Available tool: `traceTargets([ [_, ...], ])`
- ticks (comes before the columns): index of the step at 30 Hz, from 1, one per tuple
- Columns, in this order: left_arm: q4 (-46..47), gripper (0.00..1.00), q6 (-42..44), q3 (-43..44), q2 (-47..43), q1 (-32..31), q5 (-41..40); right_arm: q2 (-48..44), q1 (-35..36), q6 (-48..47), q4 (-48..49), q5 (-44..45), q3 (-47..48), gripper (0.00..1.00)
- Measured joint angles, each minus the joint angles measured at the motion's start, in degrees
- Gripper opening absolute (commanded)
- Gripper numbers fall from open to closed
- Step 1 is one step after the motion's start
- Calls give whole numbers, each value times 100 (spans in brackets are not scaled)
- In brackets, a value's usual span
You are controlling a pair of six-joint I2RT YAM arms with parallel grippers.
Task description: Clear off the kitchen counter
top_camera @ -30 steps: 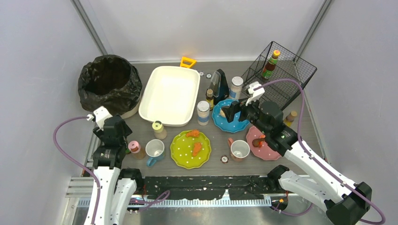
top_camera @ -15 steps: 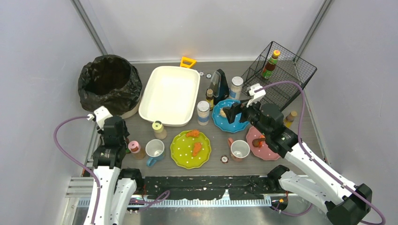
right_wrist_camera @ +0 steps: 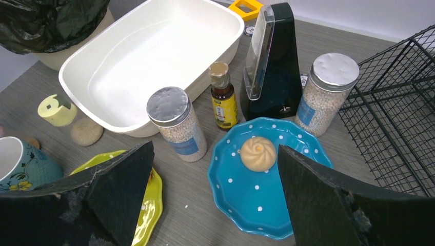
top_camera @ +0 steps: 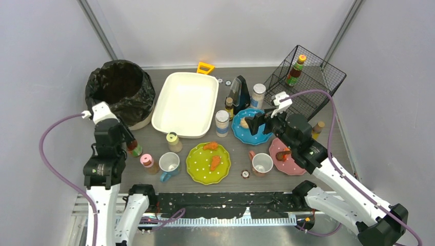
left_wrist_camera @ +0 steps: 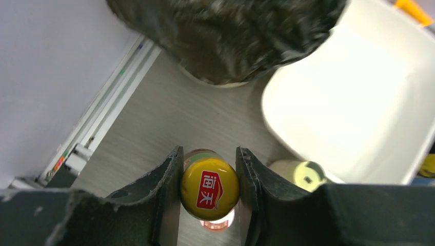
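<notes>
Left gripper [left_wrist_camera: 209,171] is clamped on an upright yellow-capped bottle [left_wrist_camera: 209,190], long axis vertical, at the left edge of the kitchen counter [top_camera: 232,180]. The wire basket [top_camera: 308,100] lies well apart to the right, nearer the right gripper [right_wrist_camera: 214,149], which hangs open above the blue plate [right_wrist_camera: 287,205].

You get the whole counter [top_camera: 237,154] from high above and behind the arms. Your left wrist camera looks steeply down, close in; your right one looks forward, low. All three share the white tub [top_camera: 185,105].
</notes>
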Motion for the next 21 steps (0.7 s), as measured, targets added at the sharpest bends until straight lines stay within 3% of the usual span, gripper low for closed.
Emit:
traceTargets([
  [10,-501,0,560,1963,868,-282,1893,-310,0,-83,166,-601,-74,96],
  [15,-612,0,721,2229,1296,-1467,2494,-310,15,-122,293,-1161,-85,96],
  [21,-490,0,715,2319,1825,-2651,2629,-354,157,-142,592,-1720,-146,96],
])
